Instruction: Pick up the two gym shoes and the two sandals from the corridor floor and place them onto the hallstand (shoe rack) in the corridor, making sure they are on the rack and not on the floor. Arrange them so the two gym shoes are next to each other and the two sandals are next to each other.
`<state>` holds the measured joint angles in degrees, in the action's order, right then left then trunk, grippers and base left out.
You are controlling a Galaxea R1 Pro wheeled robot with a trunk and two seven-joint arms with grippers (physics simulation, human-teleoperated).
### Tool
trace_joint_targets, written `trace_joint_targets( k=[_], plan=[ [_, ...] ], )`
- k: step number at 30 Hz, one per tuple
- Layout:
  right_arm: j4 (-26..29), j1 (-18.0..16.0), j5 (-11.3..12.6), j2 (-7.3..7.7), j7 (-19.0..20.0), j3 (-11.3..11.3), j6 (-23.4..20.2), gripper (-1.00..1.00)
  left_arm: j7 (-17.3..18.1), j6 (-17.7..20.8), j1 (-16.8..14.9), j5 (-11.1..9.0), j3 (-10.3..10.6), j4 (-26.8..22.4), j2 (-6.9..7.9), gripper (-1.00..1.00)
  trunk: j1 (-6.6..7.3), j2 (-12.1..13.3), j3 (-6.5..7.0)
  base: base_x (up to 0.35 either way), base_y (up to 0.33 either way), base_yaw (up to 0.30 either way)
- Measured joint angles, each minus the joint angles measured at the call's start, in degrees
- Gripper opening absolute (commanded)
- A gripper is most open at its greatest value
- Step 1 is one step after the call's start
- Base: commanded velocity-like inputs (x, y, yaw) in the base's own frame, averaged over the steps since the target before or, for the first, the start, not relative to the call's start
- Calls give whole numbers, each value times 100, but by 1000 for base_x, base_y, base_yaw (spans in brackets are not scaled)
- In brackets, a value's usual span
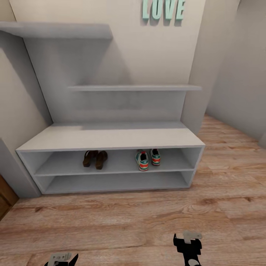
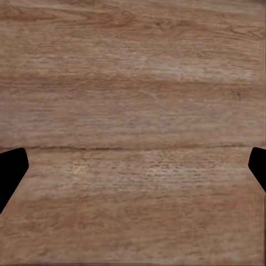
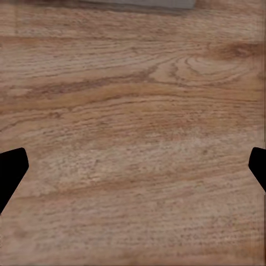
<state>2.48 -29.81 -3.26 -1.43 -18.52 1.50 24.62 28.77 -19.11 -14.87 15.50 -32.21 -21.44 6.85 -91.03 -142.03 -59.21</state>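
Observation:
The pale-grey hallstand (image 1: 111, 138) stands against the wall under mint "LOVE" letters. On its upper open shelf, two dark-brown sandals (image 1: 95, 159) lie side by side at the left. To their right on the same shelf sit the two gym shoes (image 1: 147, 159), white with teal and red-orange, next to each other. The corridor floor (image 1: 147, 221) in front is wood plank. My left gripper (image 2: 133, 172) is open over bare floor, fingertips (image 2: 11, 169) far apart. My right gripper (image 3: 133, 172) is likewise open over bare floor, holding nothing. Both arms show low in the head view.
Stepped floating shelves (image 1: 133, 88) hang above the bench. A wall corner (image 1: 195, 92) juts out at the rack's right, with corridor floor running past it. A dark wooden edge (image 1: 5, 199) shows at the far left. The rack's lower shelf (image 1: 114, 181) holds nothing.

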Motion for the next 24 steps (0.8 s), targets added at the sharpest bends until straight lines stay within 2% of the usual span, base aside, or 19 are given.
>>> trace_joint_targets(
  k=[3, 4, 7, 13, 24],
  plan=[
    [2, 40, -1, -4, 2, 3, 46, 100, -2, -4, 25, -43, -77, -2, -3, 100, 66, 120, 54, 0, 0, 0],
    [-3, 75, -2, -18, -1, 3, 81, 100, -2, -7, 45, -107, -238, -4, -3, 100, 88, 160, 72, 0, 0, 0],
    [-11, 93, -1, -21, -6, 2, 81, 100, -1, -8, 49, -122, -296, -4, 0, 100, 154, 281, 126, 0, 0, 0],
    [-67, 161, 5, -28, -10, 0, 78, 100, -3, -9, 56, -129, -324, -4, 2, 100, 286, 521, 233, 0, 0, 0],
    [-93, 485, 8, -35, -16, -6, 66, 100, -4, -9, 61, -141, -333, -5, 3, 100, 527, 963, 431, 0, 0, 0]
  ],
)
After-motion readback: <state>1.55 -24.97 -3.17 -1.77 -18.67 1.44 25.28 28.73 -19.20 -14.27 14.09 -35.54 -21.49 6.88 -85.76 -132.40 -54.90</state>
